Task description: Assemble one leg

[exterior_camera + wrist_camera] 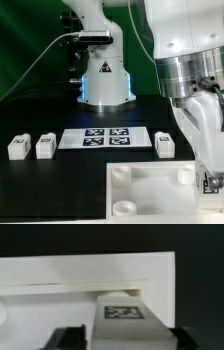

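Note:
In the wrist view a white leg with a black-and-white tag on its face sits between my two dark fingers. My gripper is shut on it. The leg's far end meets the edge of the large white panel at a corner spot. In the exterior view my gripper is low over the panel's right side, and the arm partly hides the held leg. Three more legs lie on the table: two at the exterior view's left and one right of the marker board.
The marker board lies flat behind the panel. The robot base stands at the back with a cable at its left. The panel has round corner sockets. The table is black.

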Available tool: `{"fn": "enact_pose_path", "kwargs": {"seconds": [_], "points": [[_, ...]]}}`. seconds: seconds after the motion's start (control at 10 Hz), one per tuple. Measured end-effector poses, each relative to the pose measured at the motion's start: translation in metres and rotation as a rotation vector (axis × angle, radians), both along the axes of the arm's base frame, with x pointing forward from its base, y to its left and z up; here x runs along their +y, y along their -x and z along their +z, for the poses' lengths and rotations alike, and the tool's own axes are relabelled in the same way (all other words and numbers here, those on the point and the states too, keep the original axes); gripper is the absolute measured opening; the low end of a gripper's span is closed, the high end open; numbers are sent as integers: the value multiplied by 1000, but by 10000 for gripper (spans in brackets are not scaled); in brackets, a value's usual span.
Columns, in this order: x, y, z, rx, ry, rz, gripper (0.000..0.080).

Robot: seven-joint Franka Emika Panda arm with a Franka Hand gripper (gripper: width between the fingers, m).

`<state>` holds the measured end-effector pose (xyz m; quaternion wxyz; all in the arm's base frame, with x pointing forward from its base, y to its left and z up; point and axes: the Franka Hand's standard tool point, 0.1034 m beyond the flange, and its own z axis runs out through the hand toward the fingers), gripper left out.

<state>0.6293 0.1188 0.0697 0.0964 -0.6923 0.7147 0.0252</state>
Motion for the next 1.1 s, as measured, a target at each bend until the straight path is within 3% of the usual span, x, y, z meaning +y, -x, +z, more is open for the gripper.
{"fn": "enact_pose_path", "kwargs": {"seconds": [0.1, 0.2, 0.3, 0.5, 0.9, 1.0, 1.1], "points": [[0, 0, 0, -1, 2, 11, 522], [-1, -2, -1, -38, 19, 102, 522], [-4, -3, -4, -95, 58, 277, 623], [0, -5, -1, -126, 92, 589, 641], [-3, -4, -2, -180, 143, 977, 649], [-1, 0, -2, -146, 153, 1249, 649], [0, -2, 0, -116, 132, 1365, 649]]}}
